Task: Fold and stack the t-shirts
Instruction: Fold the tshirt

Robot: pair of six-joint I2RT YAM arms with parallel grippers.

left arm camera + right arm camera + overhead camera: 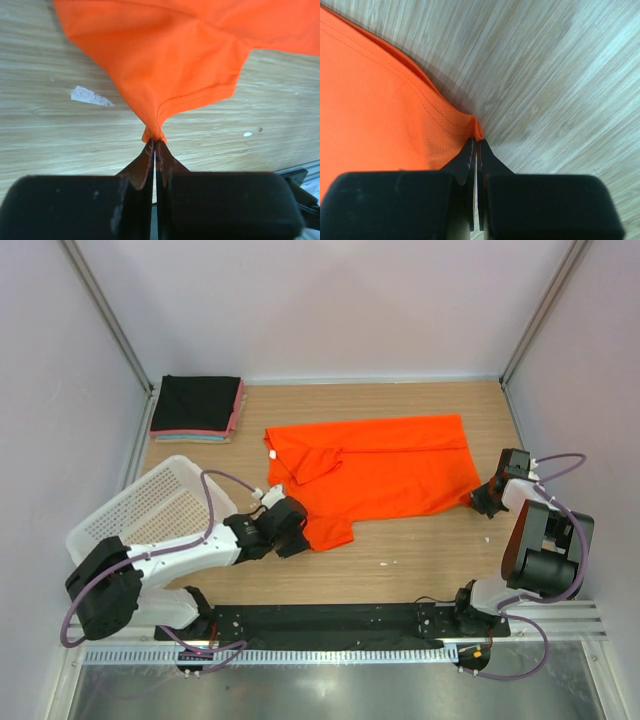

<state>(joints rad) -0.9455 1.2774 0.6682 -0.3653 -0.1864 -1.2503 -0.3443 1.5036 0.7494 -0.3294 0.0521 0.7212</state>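
An orange-red t-shirt lies spread across the middle of the wooden table, one sleeve folded over its left part. My left gripper is shut on the shirt's near left corner, where the cloth bunches into the closed fingertips. At the shirt's right edge my right gripper is shut on a hem corner, the mesh cloth filling the left of that view. A stack of folded t-shirts, black on top with pink and teal edges below, rests at the back left.
A white mesh basket stands at the left beside my left arm. A scrap of white paper and small white specks lie on the wood near the left gripper. Grey walls close in the table on three sides.
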